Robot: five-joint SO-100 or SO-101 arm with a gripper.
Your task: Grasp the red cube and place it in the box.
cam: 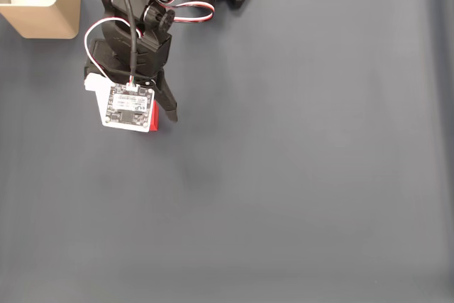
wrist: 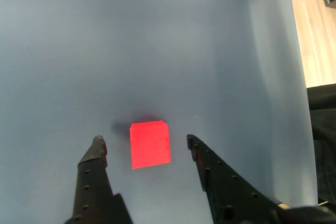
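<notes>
Wrist view: fingers point(wrist: 144, 142) spread wide, gripping nothing, w/ red cube point(wrist: 150, 144) on the grey counter point(wrist: 157, 51) between the tips, prob. lined up for closing. Fixed view: cube mostly hidden under the wrist; box point(cam: 53, 5) well apart, top-left corner.

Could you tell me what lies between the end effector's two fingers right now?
The red cube sits on the mat between the open end effector's fingers, seen in the wrist view.
</notes>
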